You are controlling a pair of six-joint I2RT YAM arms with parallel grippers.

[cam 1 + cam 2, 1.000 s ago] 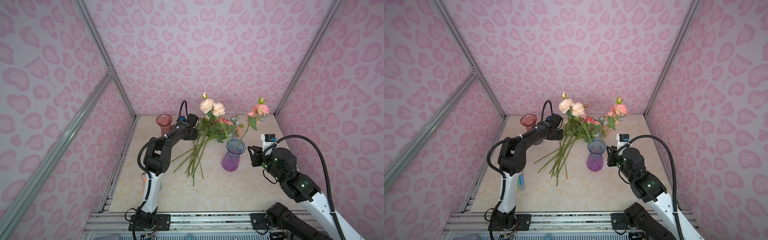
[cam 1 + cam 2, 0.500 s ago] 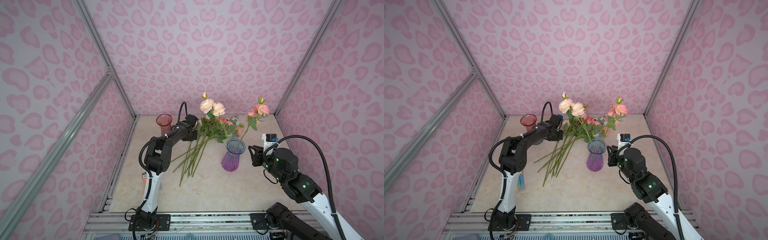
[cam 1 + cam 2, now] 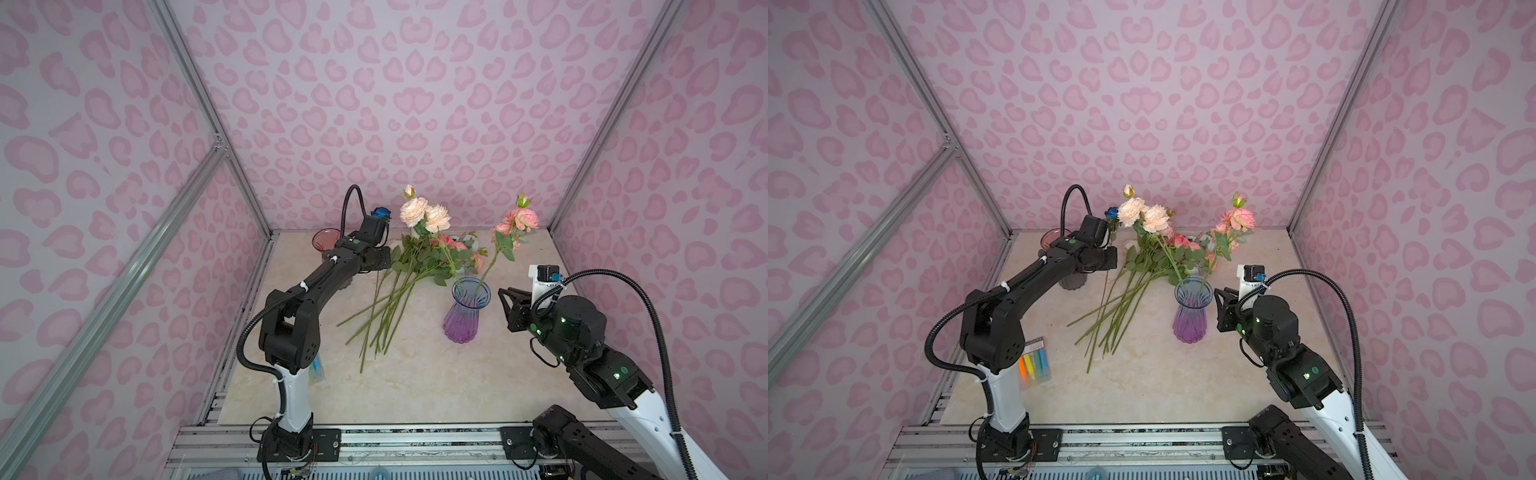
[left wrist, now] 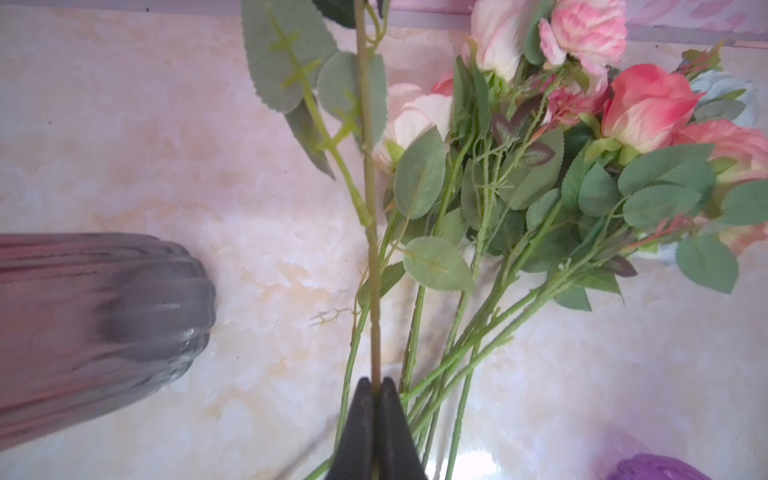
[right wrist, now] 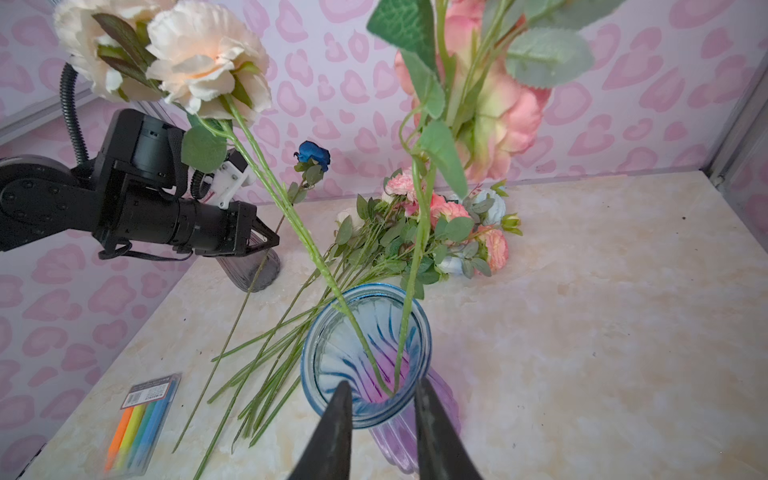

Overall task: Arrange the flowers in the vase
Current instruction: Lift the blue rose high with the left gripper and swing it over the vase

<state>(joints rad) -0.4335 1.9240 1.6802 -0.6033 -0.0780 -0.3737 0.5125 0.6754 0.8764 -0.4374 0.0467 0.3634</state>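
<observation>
Closed tight, the left claw (image 4: 375, 384) now pinches one thin stem; a second ago its jaws stood apart. That stem runs up to the blue rose (image 5: 314, 153), whose head is raised clear of the table (image 3: 415, 386), just beside the grey vase (image 4: 104, 311). The stem's lower end has swung across the table since then, so I judge the pick made and the lift begun. The remaining flowers (image 3: 399, 299) lie in a loose heap mid-table. Right of them, the vase (image 3: 466, 316) stands upright with two stems already in it. At far right, the right claw (image 5: 382, 399) hangs just beside the rim, jaws narrowly apart, empty, unchanged. Most stems remain to place.
</observation>
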